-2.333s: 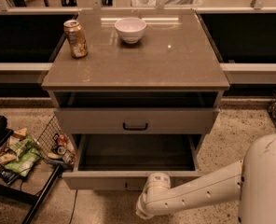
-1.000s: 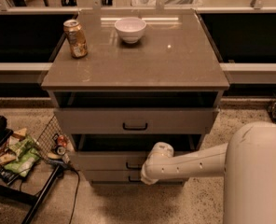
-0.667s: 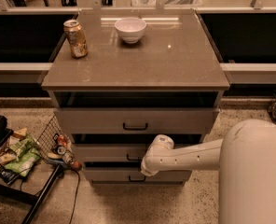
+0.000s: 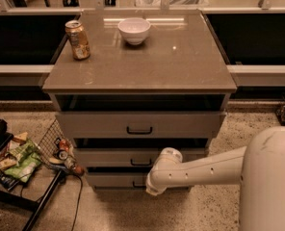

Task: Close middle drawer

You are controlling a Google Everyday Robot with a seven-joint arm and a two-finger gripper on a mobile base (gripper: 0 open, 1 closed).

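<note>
The middle drawer (image 4: pixel 109 157) is the second grey-beige front of the cabinet, with a small black bar handle (image 4: pixel 141 163). It stands almost pushed in, with a thin dark gap above its front. My gripper (image 4: pixel 165 158) is at the end of the white arm that reaches in from the lower right. It sits in front of the lowest drawer, just right of its handle, and the wrist hides its tip. The top drawer (image 4: pixel 140 124) stands out a little further. The lowest drawer (image 4: pixel 113 179) is below, partly behind my arm.
A drink can (image 4: pixel 78 40) and a white bowl (image 4: pixel 134 30) stand on the cabinet top (image 4: pixel 181 66). A wire rack (image 4: pixel 46 143) with snack bags (image 4: pixel 19 159) and small cans sits on the floor at left. A black cable (image 4: pixel 77 196) lies there too.
The middle drawer has gone from pulled far out to almost shut. My arm has moved forward and up with its front towards the cabinet.
</note>
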